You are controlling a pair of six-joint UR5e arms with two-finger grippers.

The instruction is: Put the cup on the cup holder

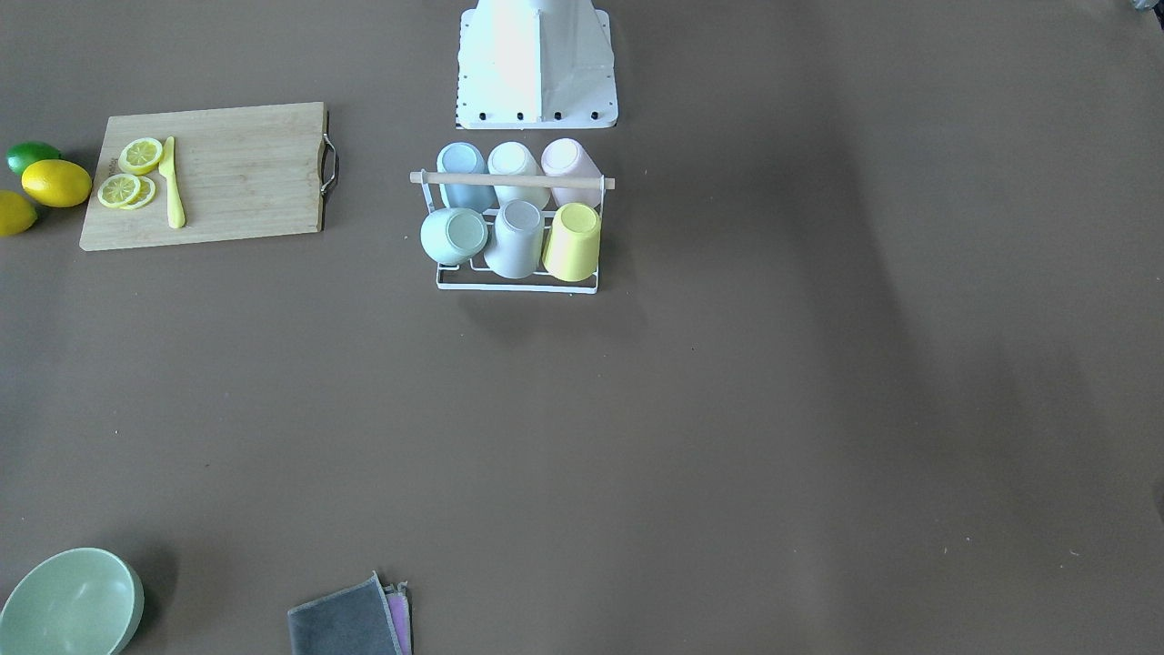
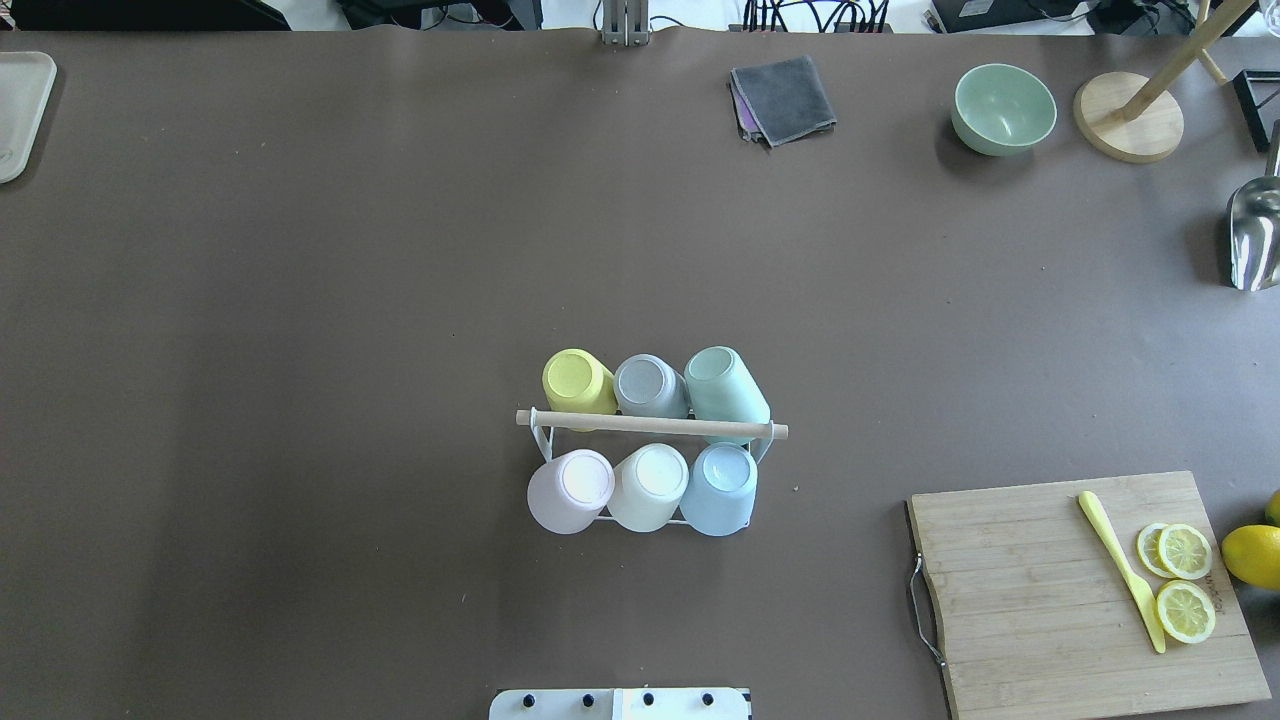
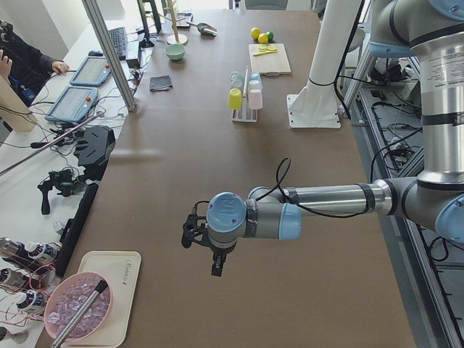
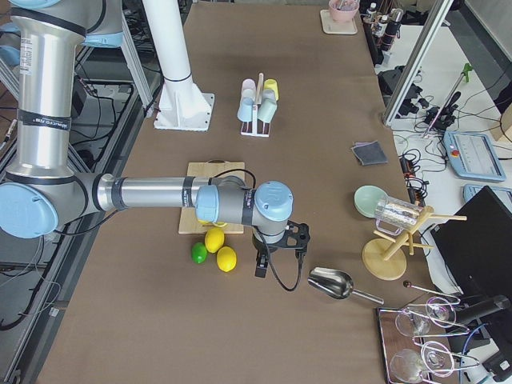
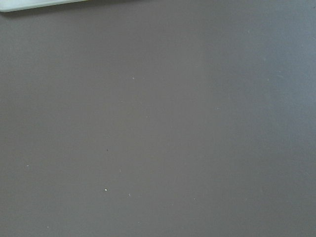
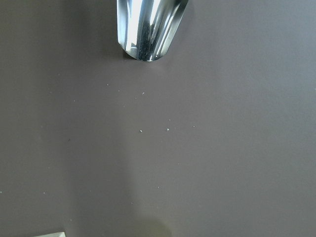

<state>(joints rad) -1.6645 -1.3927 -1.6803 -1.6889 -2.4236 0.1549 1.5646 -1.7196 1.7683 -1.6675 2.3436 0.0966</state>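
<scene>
The cup holder (image 2: pixel 650 425), a white wire rack with a wooden rod handle, stands mid-table near the robot base; it also shows in the front view (image 1: pixel 509 180). Several pastel cups sit upside down on its prongs in two rows, among them a yellow cup (image 2: pixel 577 381) and a pink cup (image 2: pixel 570 490). My left gripper (image 3: pixel 206 250) shows only in the exterior left view, far from the rack near the table's left end; it is open. My right gripper (image 4: pixel 278 250) shows only in the exterior right view, near the lemons; it is open.
A wooden cutting board (image 2: pixel 1080 590) with lemon slices and a yellow knife lies at the right. Whole lemons (image 4: pixel 216 248) lie beside it. A green bowl (image 2: pixel 1003 108), a grey cloth (image 2: pixel 783 98), a metal scoop (image 2: pixel 1255 235) and a wooden stand (image 2: pixel 1128 115) sit at the far side.
</scene>
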